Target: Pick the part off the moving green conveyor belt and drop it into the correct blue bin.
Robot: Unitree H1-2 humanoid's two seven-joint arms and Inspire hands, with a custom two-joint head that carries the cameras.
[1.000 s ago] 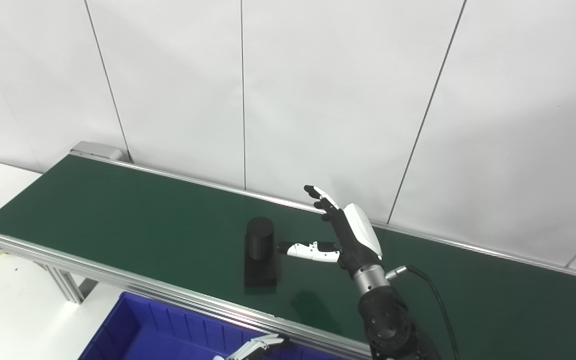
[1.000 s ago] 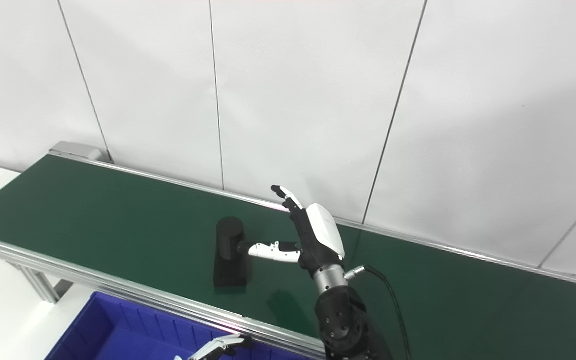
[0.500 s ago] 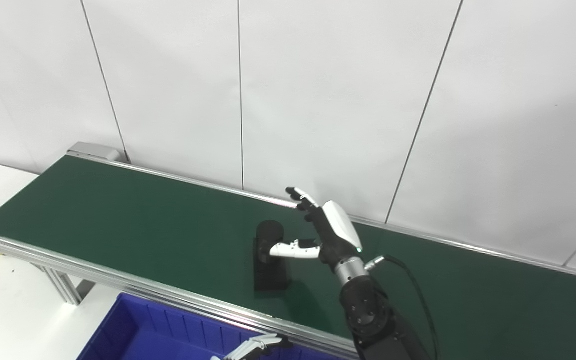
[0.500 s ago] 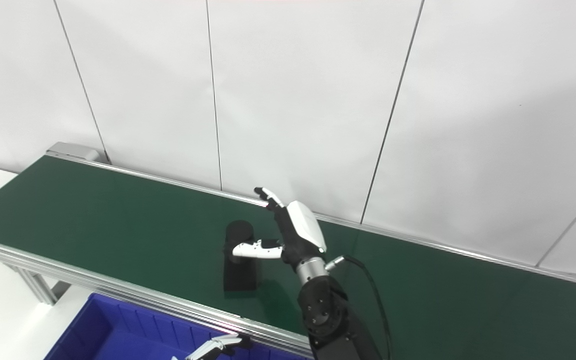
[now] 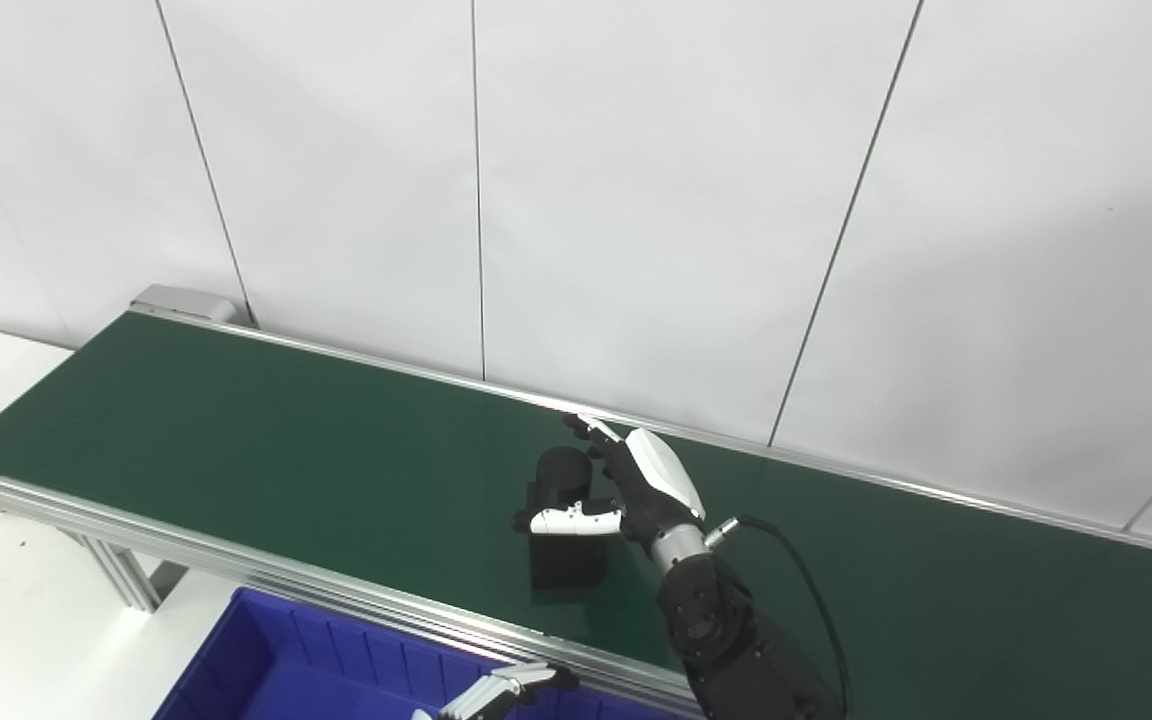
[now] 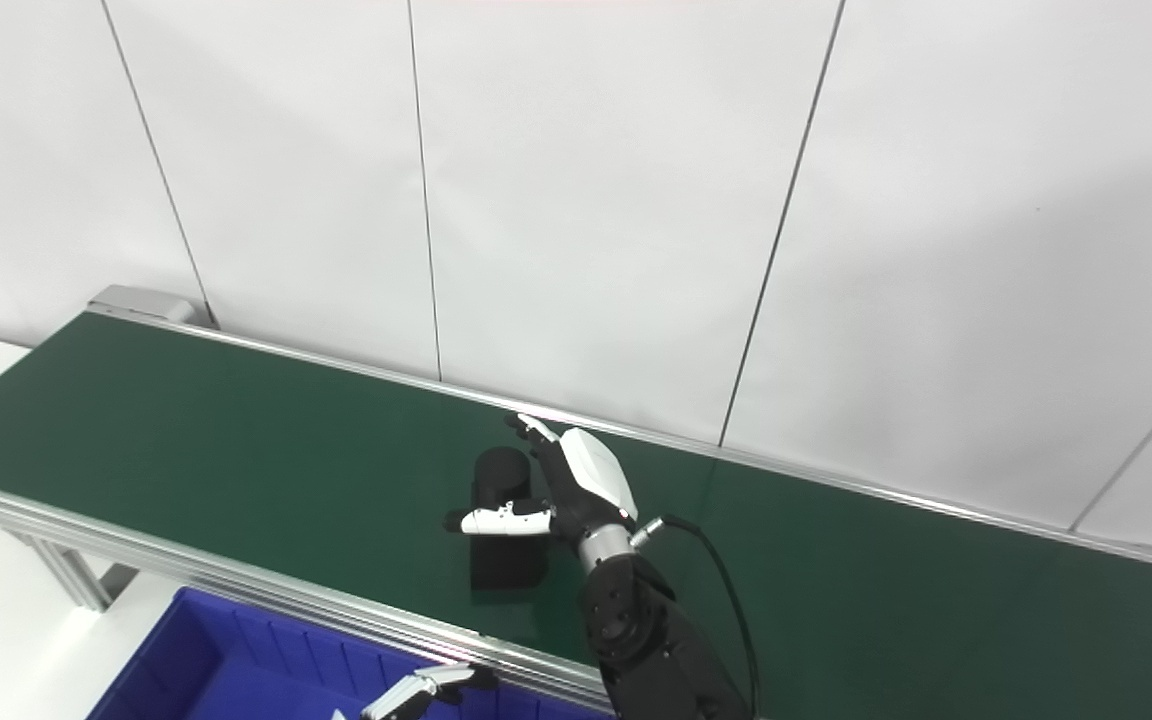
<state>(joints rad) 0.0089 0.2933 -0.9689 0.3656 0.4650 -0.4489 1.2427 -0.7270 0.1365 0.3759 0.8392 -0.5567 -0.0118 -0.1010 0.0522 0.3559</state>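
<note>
Part (image 5: 564, 520), black with an upright cylinder on a block base, stands on the green conveyor belt (image 5: 236, 450) at frame centre. Right hand (image 5: 636, 485) brackets it, fingers (image 5: 591, 430) spread behind, thumb crossing its front. Left hand (image 5: 496, 692) at the bottom edge above the blue bin (image 5: 266, 670), fingers loosely apart.

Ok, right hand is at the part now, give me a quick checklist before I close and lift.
1. Right hand open around the black part: ok, thumb across its front, fingers behind.
2. Fingers closed on the part: not ok, no grasp yet.
3. Part upright on the green belt: ok.
4. Contact between thumb and part: cannot tell.
5. Blue bin below the belt's near rail: ok, only part of it in view.
6. Left hand clear of the bin opening: not ok, it sits over the bin.
</note>
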